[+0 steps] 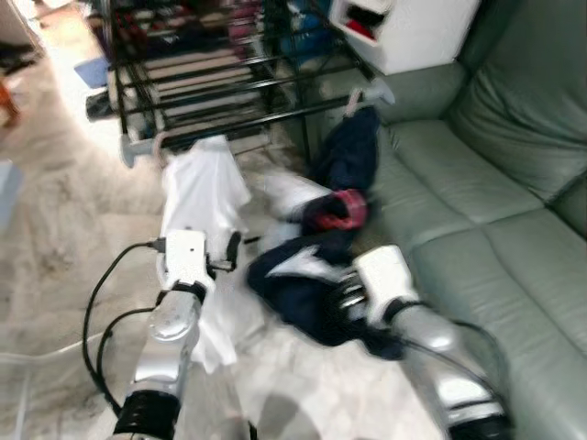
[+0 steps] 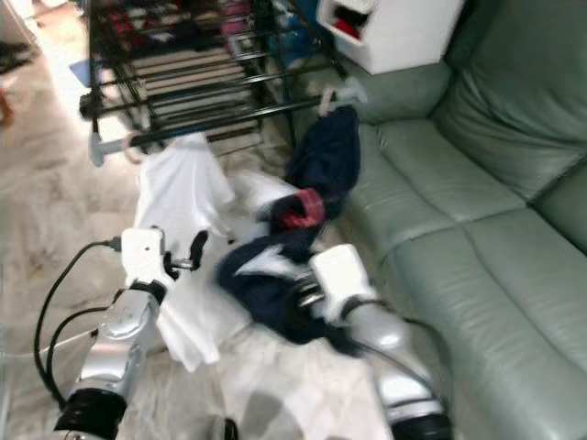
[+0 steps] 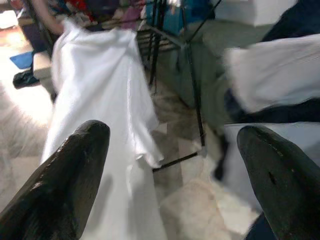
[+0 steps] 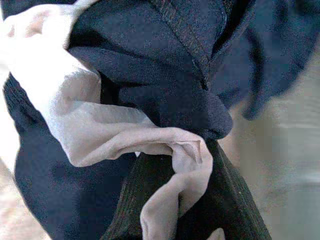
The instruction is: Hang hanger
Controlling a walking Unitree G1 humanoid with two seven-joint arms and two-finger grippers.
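A white shirt hangs by a pale hanger hook from the front rail of a black drying rack. Further right on that rail hangs a dark navy garment on a hook. My left gripper is open just in front of the white shirt, its fingers wide apart with nothing between them. My right gripper is shut on a bunched navy garment with a pale lining, held low between the rack and the sofa. Any hanger inside the bundle is hidden.
A grey-green sofa runs along the right side. A blurred white and red cloth lies between the two navy garments. A white box stands behind the sofa arm. Black cables loop beside my left arm over the marble floor.
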